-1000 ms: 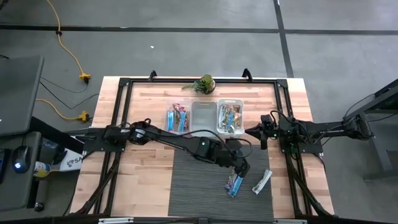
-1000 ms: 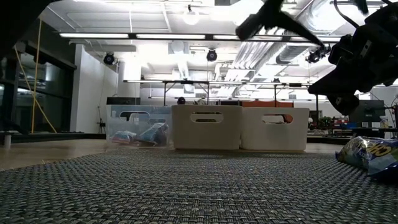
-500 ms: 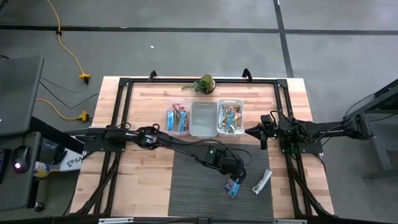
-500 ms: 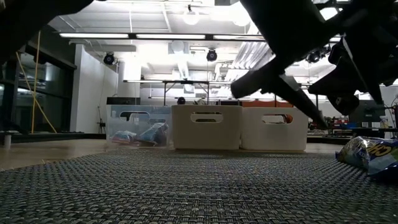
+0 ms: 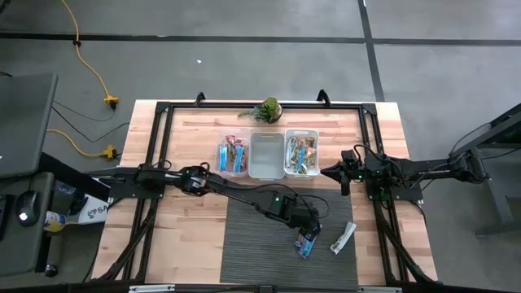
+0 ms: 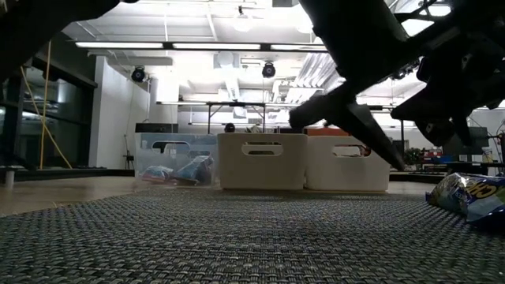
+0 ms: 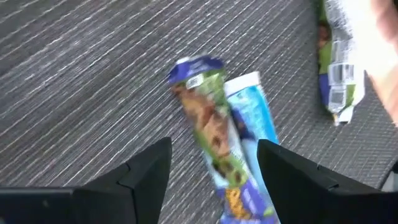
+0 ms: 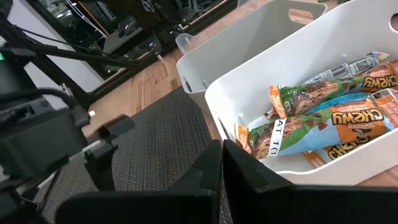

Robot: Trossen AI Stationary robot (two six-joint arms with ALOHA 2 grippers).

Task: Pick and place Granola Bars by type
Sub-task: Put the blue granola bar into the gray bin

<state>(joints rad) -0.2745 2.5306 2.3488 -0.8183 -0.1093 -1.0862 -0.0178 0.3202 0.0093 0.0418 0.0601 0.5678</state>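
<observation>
Item: two shiny wrapped granola bars, purple-green (image 7: 211, 124) and light blue (image 7: 252, 115), side by side on the grey woven mat (image 5: 260, 244). Left hand (image 7: 214, 165) released, directly above, fingers straddling their long axes. Right hand (image 8: 221, 163) clenched, empty, farther off beside the bins.

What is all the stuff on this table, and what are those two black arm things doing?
Bins: three, clear or pale, in a row at the table's far side; the middle one looks empty.
Granola bars in bins: several in the left bin, several in the right bin, blue, orange and green wrappers.
Loose granola bars: two, blue and green-purple, touching, on the mat.
White-silver bar: one, on the mat's right edge.
Mat: one, grey woven, near side.
Plant: one, green, far edge.
Left gripper: open, above the two loose bars.
Right gripper: shut, beside the right bin.
</observation>
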